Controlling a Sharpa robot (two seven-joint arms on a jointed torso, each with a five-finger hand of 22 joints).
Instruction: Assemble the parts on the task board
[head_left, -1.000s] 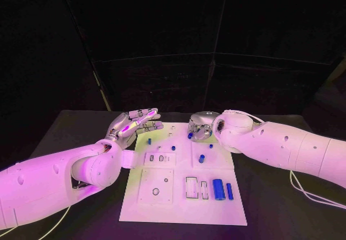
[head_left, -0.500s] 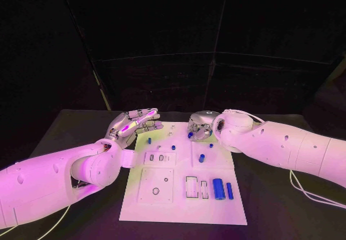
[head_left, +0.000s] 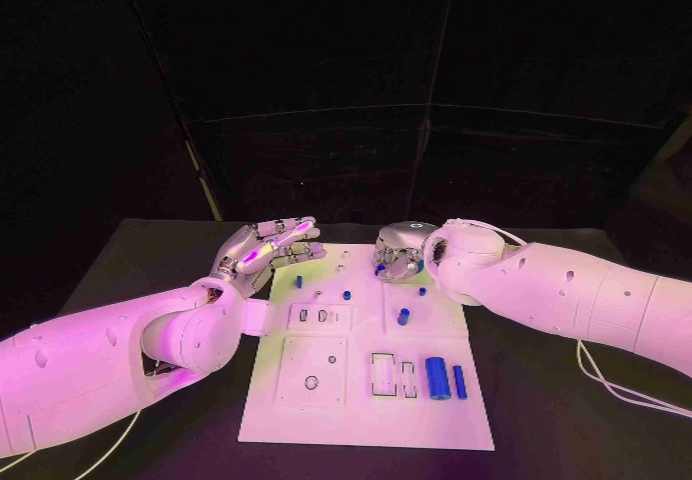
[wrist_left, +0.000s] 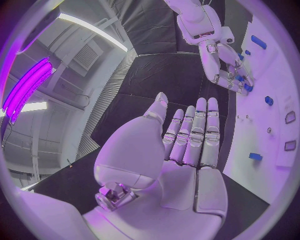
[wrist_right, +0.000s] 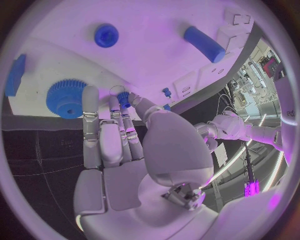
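Observation:
The white task board (head_left: 361, 410) lies in the middle of the black table. My right hand (head_left: 400, 254) hovers over the board's far end and pinches a small blue part (head_left: 379, 268) between thumb and a finger; the right wrist view shows the small blue part (wrist_right: 124, 98) at the fingertips. Near them on the board are a blue gear (wrist_right: 65, 98), a round blue piece (wrist_right: 106, 35) and a blue cylinder (wrist_right: 203, 43). My left hand (head_left: 265, 246) is at the board's far left corner, fingers straight and apart, holding nothing; the left hand (wrist_left: 187, 145) looks the same in its wrist view.
A thick blue cylinder (head_left: 437, 378) and a thinner one (head_left: 459, 382) lie at the board's near right. Small blue pegs (head_left: 402, 317) (head_left: 346, 296) (head_left: 299, 282) sit in the board's middle. Rectangular slots (head_left: 384, 375) and a plate with holes (head_left: 312, 372) are on the near half.
My right hand has stayed in place with the small blue part still pinched. The left hand has not moved.

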